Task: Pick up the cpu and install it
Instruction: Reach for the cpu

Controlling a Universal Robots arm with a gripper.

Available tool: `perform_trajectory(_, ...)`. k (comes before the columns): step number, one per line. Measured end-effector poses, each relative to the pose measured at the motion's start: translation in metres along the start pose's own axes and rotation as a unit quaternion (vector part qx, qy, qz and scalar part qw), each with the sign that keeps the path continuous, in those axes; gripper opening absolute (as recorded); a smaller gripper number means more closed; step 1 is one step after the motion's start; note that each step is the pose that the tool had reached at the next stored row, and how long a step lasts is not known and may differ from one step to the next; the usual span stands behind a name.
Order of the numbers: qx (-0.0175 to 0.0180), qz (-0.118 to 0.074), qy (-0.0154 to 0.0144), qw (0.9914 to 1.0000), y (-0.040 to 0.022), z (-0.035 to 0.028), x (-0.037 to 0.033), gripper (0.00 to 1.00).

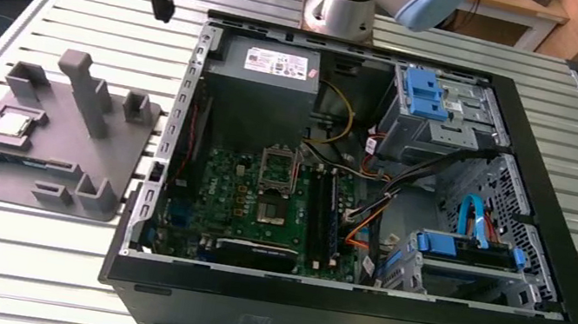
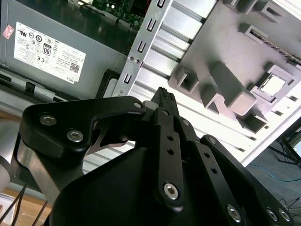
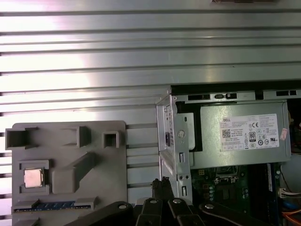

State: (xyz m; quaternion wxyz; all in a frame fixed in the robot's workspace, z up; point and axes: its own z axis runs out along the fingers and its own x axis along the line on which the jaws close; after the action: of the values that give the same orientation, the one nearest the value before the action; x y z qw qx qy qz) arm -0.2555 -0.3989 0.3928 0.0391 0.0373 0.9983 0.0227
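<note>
The black claw (image 1: 162, 10) hangs over the slatted silver metal table (image 1: 15, 257), just off the corner of the open black computer case (image 1: 358, 314) on the exterior view's left. Its fingers are pressed together at the tips and hold nothing; in both wrist views the ribbed tips (image 2: 164, 96) (image 3: 161, 183) meet with no gap.

The small flat square cpu with a pale silver-grey metal top (image 1: 13, 125) lies flat in a square recess of the grey plastic fixture plate (image 1: 125, 154). This plate rests on the table to the exterior view's left of the case. The cpu is well apart from the claw and shows in both wrist views (image 2: 273, 84) (image 3: 33, 177), seated in its recess. A tall grey upright post (image 1: 89, 93) rises from the plate near the cpu, with lower blocks around it.

Inside the case the green motherboard (image 1: 246, 208) lies flat, and its metal-framed square socket (image 1: 276, 169) stands open. Behind it sits the grey box-shaped power supply with a white label (image 1: 267, 66), next to the corner where the claw hangs. Blue plastic drive brackets (image 1: 425, 88) sit at the case's far side on the exterior view's right. The silver base of the robot arm (image 1: 345, 4) stands on the table behind the case.
</note>
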Motion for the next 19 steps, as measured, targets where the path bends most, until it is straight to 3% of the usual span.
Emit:
perform_trajectory(6,-0.0002,0.0,-0.0021,1.0,-0.0005,-0.0005,0.0062,0.11)
perform_trajectory(19,-0.0002,0.0,-0.0022,1.0,-0.0008,-0.0009,0.0108,0.11)
